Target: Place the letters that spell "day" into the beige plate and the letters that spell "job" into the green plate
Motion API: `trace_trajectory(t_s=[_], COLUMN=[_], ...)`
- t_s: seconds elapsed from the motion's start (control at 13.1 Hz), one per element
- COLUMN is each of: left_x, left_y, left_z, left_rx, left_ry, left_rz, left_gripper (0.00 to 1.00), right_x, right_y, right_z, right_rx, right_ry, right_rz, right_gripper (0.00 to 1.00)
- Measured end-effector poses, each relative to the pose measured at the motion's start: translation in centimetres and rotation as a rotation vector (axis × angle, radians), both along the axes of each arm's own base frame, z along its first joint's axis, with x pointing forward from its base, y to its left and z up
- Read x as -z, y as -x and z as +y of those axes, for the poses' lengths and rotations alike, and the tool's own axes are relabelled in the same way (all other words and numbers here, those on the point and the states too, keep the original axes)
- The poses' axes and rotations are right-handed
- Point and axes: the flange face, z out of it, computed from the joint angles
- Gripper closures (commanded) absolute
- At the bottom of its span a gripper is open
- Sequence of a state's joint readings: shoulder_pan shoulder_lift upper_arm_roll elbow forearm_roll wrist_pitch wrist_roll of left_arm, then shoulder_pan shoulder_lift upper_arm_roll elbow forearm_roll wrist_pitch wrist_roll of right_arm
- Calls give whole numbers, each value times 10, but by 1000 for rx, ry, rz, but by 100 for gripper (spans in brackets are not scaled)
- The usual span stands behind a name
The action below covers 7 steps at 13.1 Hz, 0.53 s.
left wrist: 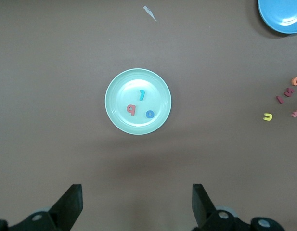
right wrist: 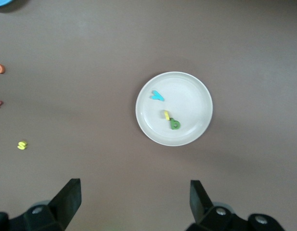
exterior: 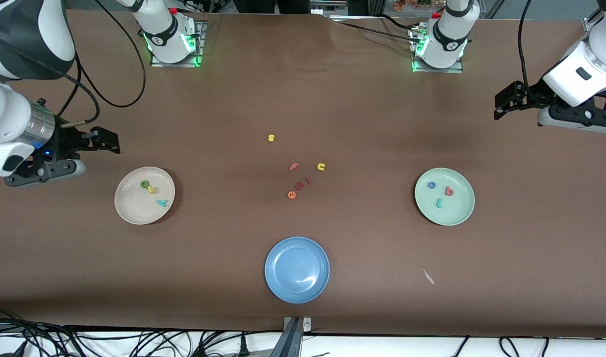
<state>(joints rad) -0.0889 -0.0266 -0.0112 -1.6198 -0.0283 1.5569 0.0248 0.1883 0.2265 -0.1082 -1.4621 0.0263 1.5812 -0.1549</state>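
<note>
6 spare letters [exterior: 298, 173] are lying mid-table between the beige plate [exterior: 129, 208] and green plate [exterior: 461, 210]; blue plate [exterior: 297, 292] is sitting nearer the camera; left gripper [left wrist: 137, 207] and right gripper [right wrist: 135, 204] are hanging wide, holding nothing.

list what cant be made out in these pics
- Yellow d in the beige plate: front view, touching the green a, too small to read its shape.
- Red letters mid-table: front view, too small to name.
- Blue plate: left wrist view, cut off by the edge.
- Left gripper and right gripper: wrist views, open, bodies cut off by the edge.
</note>
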Motion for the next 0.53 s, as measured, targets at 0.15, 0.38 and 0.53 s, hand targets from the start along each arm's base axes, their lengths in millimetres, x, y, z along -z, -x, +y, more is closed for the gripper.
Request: trace_trajectory(t_s=[0.15, 0.38, 0.53], left_x=[-5, -9, -12], left_y=[0, 0, 0], left_z=[0, -1, 0], left_rx=[1, 6, 5], left_ry=[1, -16, -20], left_rz=[-6, -15, -24], left_gripper=[0, 0, 0], right_x=[-18, -30, -31], right_y=[8, 21, 26], right_z=[-16, -27, -33], right_rx=[23, 42, 63], right_ry=[0, 18, 31], right_rz=[-22, -6, 12], right_gripper=[0, 0, 0])
